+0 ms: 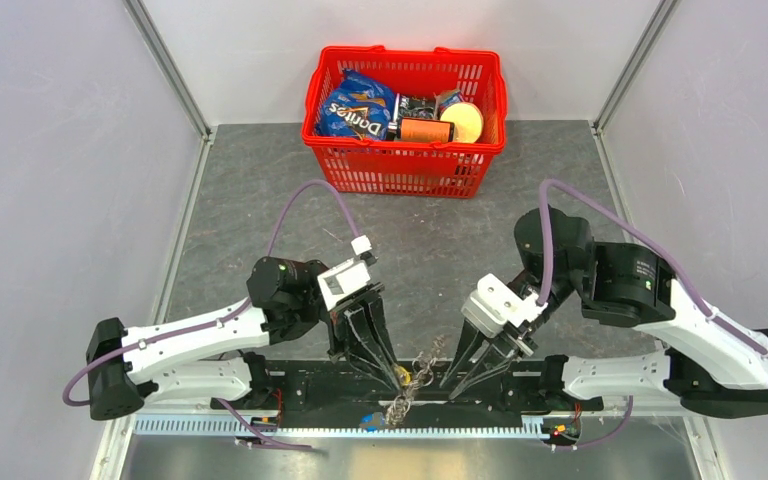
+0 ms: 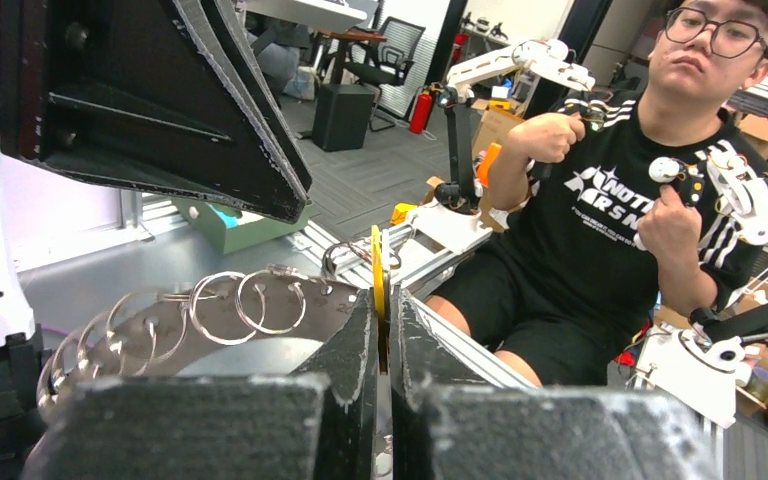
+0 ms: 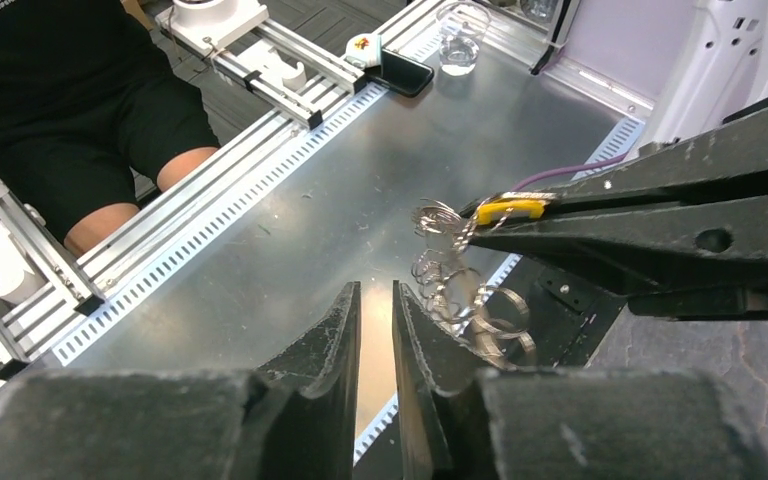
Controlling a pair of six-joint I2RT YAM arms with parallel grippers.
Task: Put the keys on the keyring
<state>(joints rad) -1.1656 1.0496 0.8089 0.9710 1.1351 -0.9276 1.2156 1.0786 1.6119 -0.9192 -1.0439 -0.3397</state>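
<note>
My left gripper (image 1: 401,376) is shut on the yellow-headed key (image 1: 407,378), seen edge-on between its fingertips in the left wrist view (image 2: 378,268). The keyring (image 1: 412,380) is a chain of linked silver rings hanging from the key and trailing over the table's near edge. It shows in the left wrist view (image 2: 222,308) and the right wrist view (image 3: 463,292). My right gripper (image 1: 463,380) is just right of the rings, its jaws a narrow gap apart and empty (image 3: 375,292). The yellow key (image 3: 511,210) shows above it. A small blue key (image 1: 368,420) lies on the near rail.
A red basket (image 1: 406,168) holding a chip bag and other goods stands at the back centre. White walls close the left and right sides. A person sits beyond the near edge (image 2: 610,220). A phone (image 3: 405,72) and a glass (image 3: 460,25) lie on the metal bench.
</note>
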